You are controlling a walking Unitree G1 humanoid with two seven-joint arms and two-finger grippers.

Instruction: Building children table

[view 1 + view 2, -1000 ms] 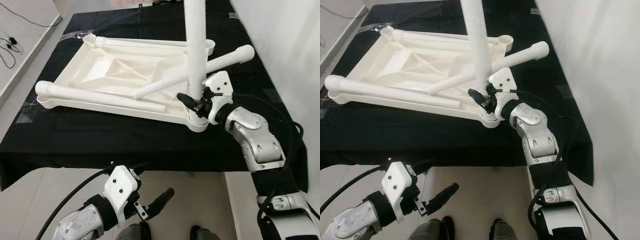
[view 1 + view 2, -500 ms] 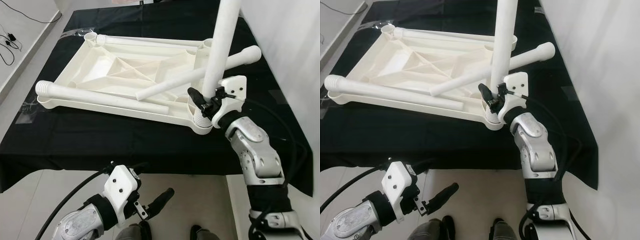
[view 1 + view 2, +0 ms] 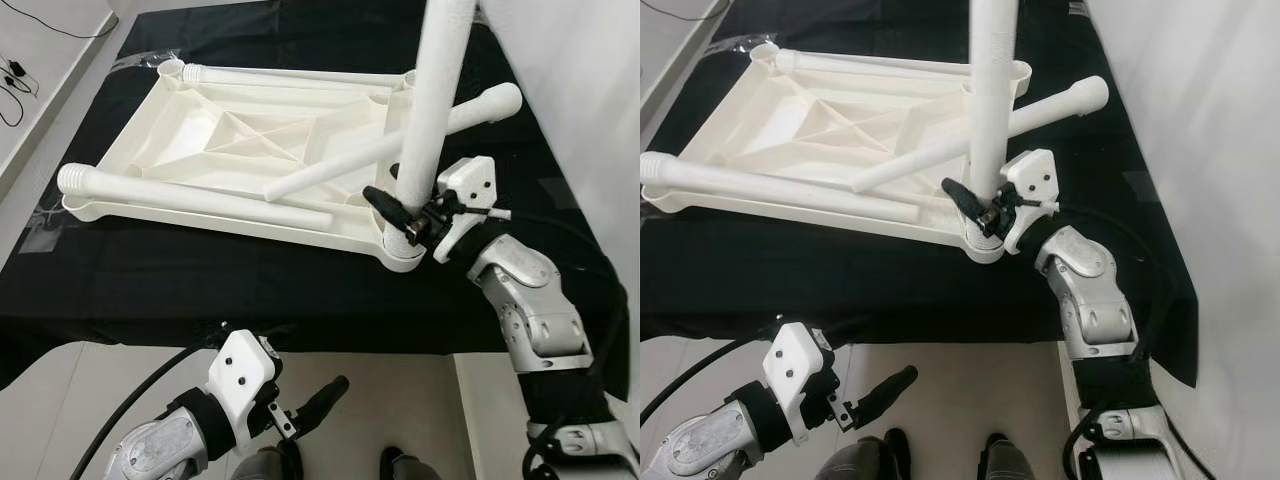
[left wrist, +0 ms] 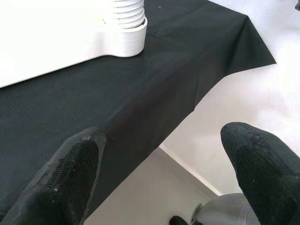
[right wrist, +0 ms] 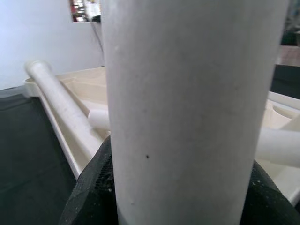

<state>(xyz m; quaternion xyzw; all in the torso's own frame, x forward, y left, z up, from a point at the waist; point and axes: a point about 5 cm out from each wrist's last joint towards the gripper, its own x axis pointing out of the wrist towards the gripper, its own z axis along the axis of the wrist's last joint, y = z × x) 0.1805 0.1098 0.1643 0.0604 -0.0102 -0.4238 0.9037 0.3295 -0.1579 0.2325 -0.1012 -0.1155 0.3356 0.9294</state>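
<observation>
Right gripper (image 3: pixel 402 212) clamps upright leg (image 3: pixel 432 95) at tabletop (image 3: pixel 230 140) near-right corner socket; left gripper (image 3: pixel 318 400) open below bench (image 3: pixel 150 280) edge.

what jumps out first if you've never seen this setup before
The eye lands on the tall white table leg standing upright at the near right corner of the upside-down white tabletop, with the right end effector shut on it near its base. The tabletop lies on a black cloth with loose legs resting across it. The left end effector hangs open below the cloth's near edge.
</observation>
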